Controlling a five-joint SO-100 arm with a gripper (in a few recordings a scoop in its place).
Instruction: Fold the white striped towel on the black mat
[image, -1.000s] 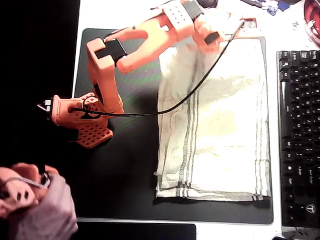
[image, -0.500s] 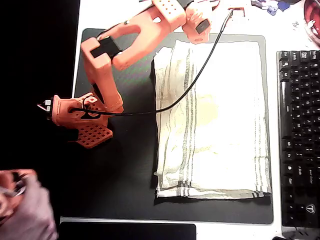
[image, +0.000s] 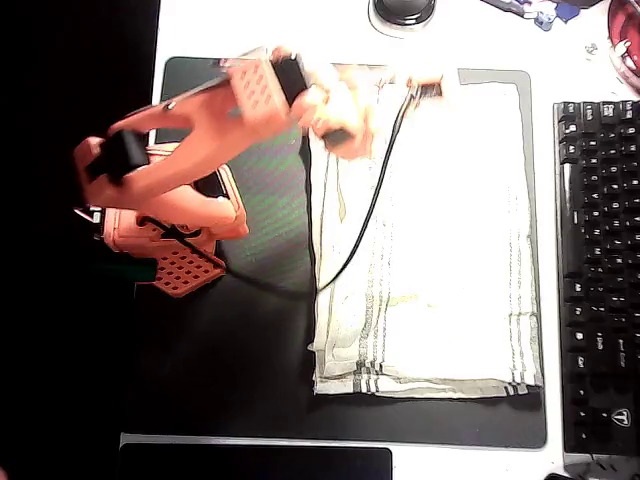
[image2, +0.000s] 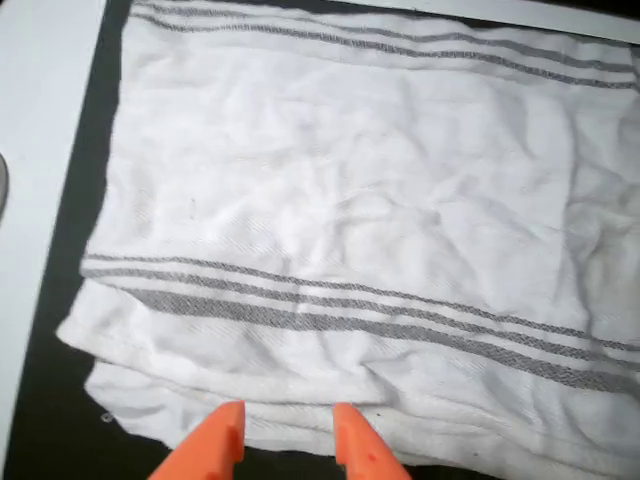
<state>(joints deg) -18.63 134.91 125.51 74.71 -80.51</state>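
Note:
The white striped towel (image: 430, 240) lies folded in layers on the right half of the black mat (image: 250, 350), with its stripe bands running along the left and right edges. My orange gripper (image: 335, 115) is blurred in the overhead view and hovers over the towel's top left corner. In the wrist view the gripper (image2: 288, 440) is open: its fingertips (image2: 225, 440) stand a little apart above the towel's (image2: 340, 200) layered edge, with nothing between them. A strip of the mat (image2: 60, 440) shows beside that edge.
A black keyboard (image: 600, 270) lies just right of the mat. The arm's black cable (image: 365, 220) drapes across the towel's left part. A round black object (image: 403, 10) sits above the mat, and a glossy black pad (image: 255, 462) lies below it. The arm's base (image: 170, 240) stands at the left.
The arm has swung from beyond the mat's top edge back down and left, bringing the gripper over the towel's top left corner. The person's hand at the bottom left has left the picture.

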